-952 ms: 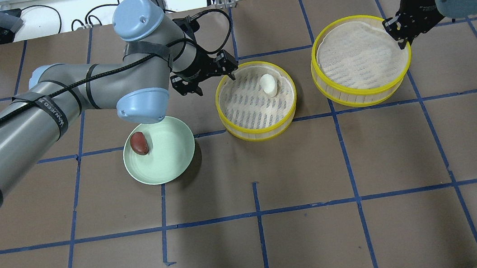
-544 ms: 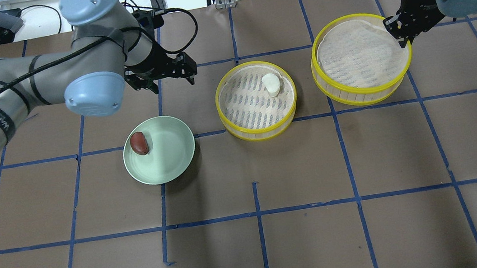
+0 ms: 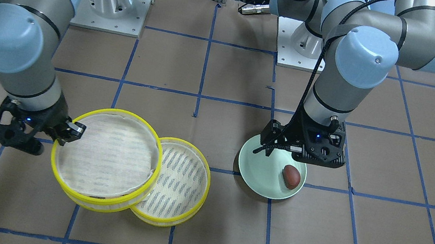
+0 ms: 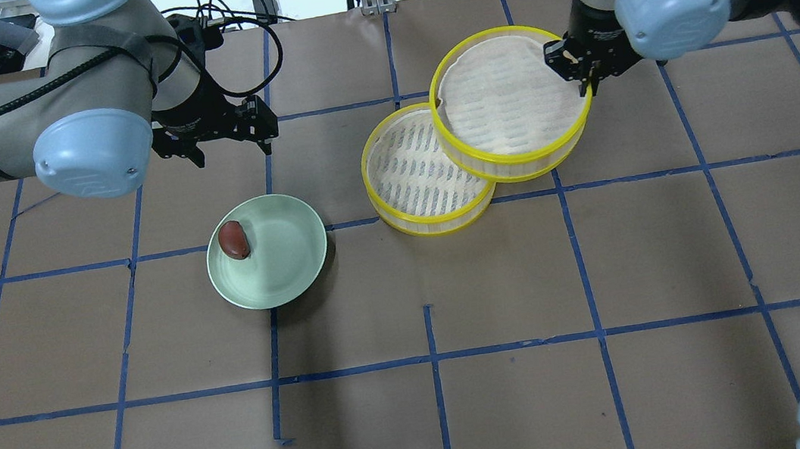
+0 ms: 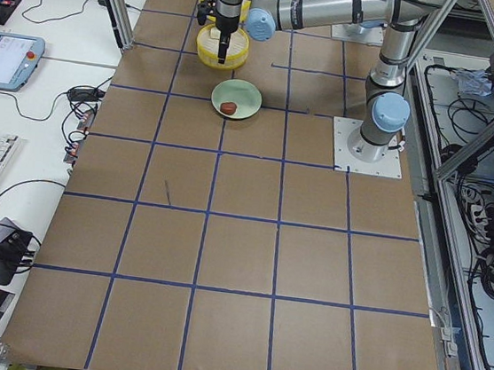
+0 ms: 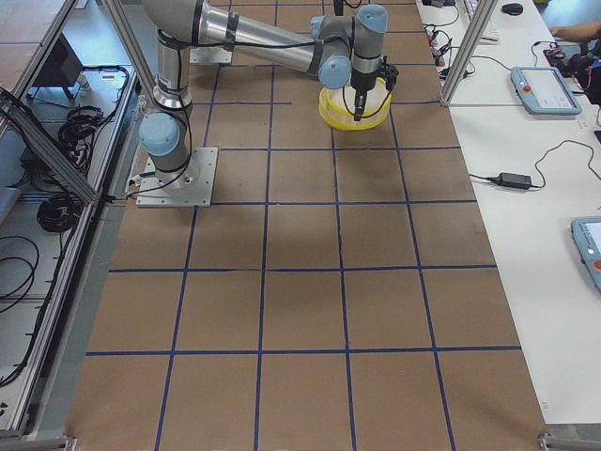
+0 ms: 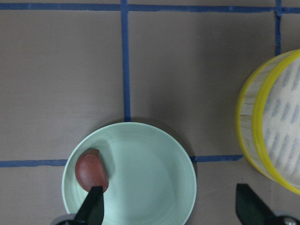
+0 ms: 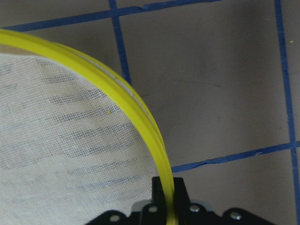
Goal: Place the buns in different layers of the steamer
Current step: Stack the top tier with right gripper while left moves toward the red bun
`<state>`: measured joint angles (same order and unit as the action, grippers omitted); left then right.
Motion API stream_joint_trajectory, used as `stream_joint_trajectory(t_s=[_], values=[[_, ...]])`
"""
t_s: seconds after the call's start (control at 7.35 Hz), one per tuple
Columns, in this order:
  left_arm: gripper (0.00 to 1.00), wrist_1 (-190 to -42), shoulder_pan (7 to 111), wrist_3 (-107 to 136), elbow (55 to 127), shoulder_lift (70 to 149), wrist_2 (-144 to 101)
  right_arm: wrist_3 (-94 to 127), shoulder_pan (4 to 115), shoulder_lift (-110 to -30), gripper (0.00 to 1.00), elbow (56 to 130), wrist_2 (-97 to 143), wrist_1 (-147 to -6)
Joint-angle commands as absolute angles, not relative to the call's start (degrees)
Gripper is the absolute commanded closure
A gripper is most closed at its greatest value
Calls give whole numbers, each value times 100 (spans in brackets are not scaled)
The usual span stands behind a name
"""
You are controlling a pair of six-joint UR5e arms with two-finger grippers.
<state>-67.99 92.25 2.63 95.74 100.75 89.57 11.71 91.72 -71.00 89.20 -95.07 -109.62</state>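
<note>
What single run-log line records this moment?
right gripper: shut on yellow-rimmed cloth-lined steamer tray, overlapping second yellow-rimmed tray | left gripper: open over pale green bowl holding reddish-brown bun

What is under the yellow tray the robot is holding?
The other steamer tray sits partly beneath the held tray. Its uncovered part shows bare cloth; the rest is hidden.

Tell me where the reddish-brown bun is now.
Overhead view, left half: the reddish-brown bun lies inside the green bowl, against its left rim.
</note>
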Motion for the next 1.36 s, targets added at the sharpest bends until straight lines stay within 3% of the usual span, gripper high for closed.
stream_joint_trajectory(t_s=[0.0,0.54,1.22], values=[[0,-7126,9229,255,9527,9679,9009,2157,9832,-6752,94,8903,-9510,-11292],[0,-7400,9176,71,9694,9615,9053,2567,10072,-6539,94,8939,-9492,-11320],[0,-7138,8756,-237,10072,10281,9026,2558,10072,-6548,94,9026,-9492,-11250]])
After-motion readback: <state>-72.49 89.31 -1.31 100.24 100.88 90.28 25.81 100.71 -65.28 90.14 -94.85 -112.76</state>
